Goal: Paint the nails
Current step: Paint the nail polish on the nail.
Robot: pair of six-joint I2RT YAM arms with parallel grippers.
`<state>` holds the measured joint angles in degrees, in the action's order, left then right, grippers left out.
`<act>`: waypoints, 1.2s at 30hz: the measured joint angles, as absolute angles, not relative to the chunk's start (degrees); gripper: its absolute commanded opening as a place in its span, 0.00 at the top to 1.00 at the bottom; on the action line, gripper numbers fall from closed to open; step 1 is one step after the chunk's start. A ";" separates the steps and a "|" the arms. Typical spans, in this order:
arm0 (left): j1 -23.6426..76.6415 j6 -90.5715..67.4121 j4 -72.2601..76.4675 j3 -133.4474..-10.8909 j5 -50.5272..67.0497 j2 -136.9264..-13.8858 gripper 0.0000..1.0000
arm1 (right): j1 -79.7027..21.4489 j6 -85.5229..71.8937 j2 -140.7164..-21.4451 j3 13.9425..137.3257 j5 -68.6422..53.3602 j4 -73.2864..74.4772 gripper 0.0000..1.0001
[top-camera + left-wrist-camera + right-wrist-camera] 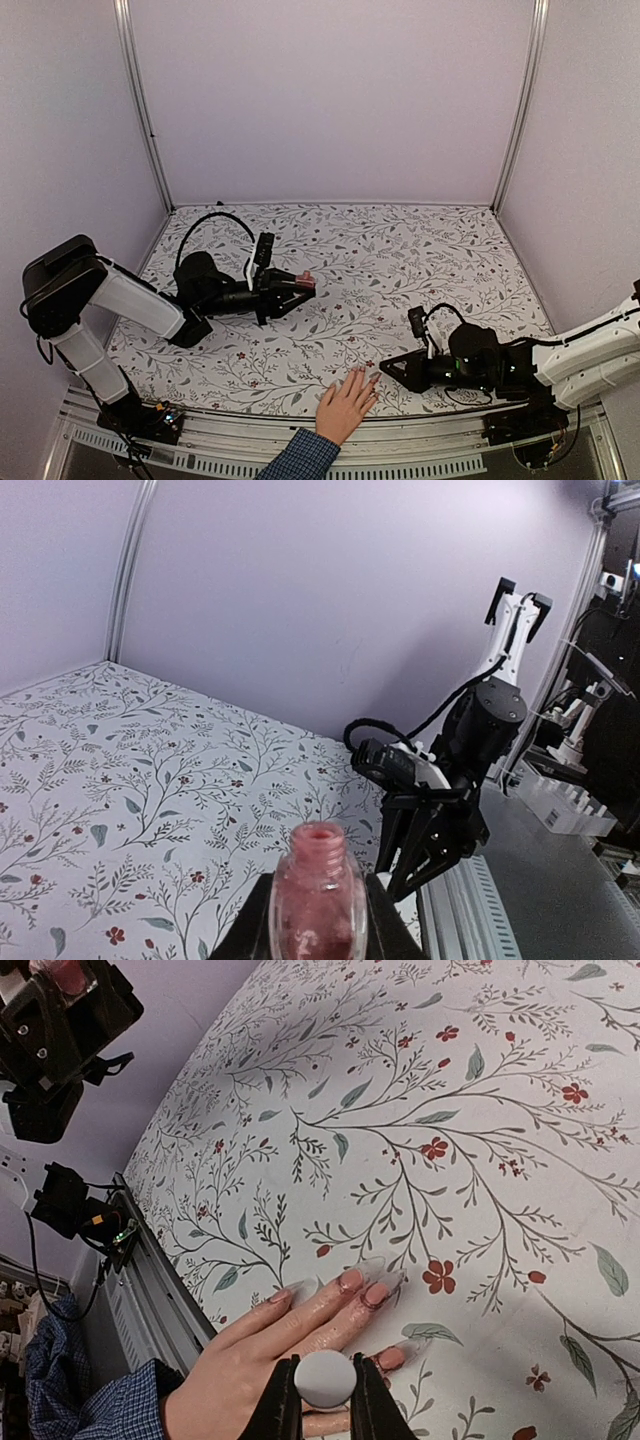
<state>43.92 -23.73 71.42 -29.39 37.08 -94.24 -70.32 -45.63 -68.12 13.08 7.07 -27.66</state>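
A light-skinned hand point(345, 408) with a blue checked cuff lies flat at the table's near edge, fingers pointing away. In the right wrist view its nails point(351, 1280) carry long clear tips, and three are pink at the base. My right gripper point(325, 1364) is shut on a round white cap point(325, 1378), right over the fingers; the brush below it is hidden. In the top view it point(386, 371) sits just right of the fingertips. My left gripper point(296, 286) is shut on an open pink polish bottle point(318, 885), held above the table at middle left.
A flowered cloth point(400, 260) covers the table, with lilac walls on three sides. A metal rail point(420, 440) runs along the near edge. The right arm point(440, 810) shows in the left wrist view, and the left gripper with the bottle point(60, 1010) in the right wrist view.
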 measured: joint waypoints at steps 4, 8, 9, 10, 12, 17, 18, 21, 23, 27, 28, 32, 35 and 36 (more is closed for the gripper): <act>43.83 -23.70 71.40 -29.39 37.06 -94.24 1.00 | -70.35 -44.93 -66.32 17.93 7.70 -19.57 1.00; 43.70 -23.64 71.37 -29.39 37.12 -94.24 1.00 | -70.39 -43.11 -65.80 19.68 7.33 -14.87 1.00; 43.68 -23.64 71.35 -29.39 37.12 -94.21 1.00 | -70.39 -42.65 -65.89 19.66 7.16 -13.91 1.00; 43.64 -23.64 71.35 -29.39 37.15 -94.21 1.00 | -70.39 -42.35 -66.15 19.66 6.96 -13.23 1.00; 43.57 -23.64 71.35 -29.36 37.26 -94.21 1.00 | -70.39 -41.95 -67.07 19.64 6.72 -12.73 1.00; 43.46 -23.64 71.33 -29.28 37.32 -94.21 1.00 | -70.39 -41.45 -69.38 19.49 5.89 -12.93 1.00; 43.46 -23.64 71.33 -29.26 37.32 -94.21 1.00 | -70.39 -41.36 -69.80 19.44 5.74 -13.10 1.00; 43.42 -23.64 71.33 -29.19 37.34 -94.21 1.00 | -70.39 -41.34 -70.87 19.31 5.50 -13.76 1.00; 43.42 -23.64 71.33 -29.17 37.36 -94.21 1.00 | -70.39 -41.34 -71.53 19.25 5.39 -14.41 1.00; 43.38 -23.64 71.33 -29.08 37.52 -94.21 1.00 | -70.41 -41.34 -72.47 19.22 5.37 -15.09 1.00; 43.38 -23.62 71.33 -29.08 37.52 -94.21 1.00 | -70.41 -41.34 -72.51 19.22 5.37 -15.20 1.00; 43.33 -23.64 71.35 -29.08 37.67 -94.21 1.00 | -70.41 -41.34 -72.51 19.22 5.32 -15.84 1.00; 43.31 -23.64 71.35 -29.08 37.76 -94.21 1.00 | -70.41 -41.32 -72.53 19.22 5.23 -16.05 1.00; 43.29 -23.64 71.35 -29.08 37.80 -94.21 1.00 | -70.41 -41.30 -72.62 19.22 5.21 -16.19 1.00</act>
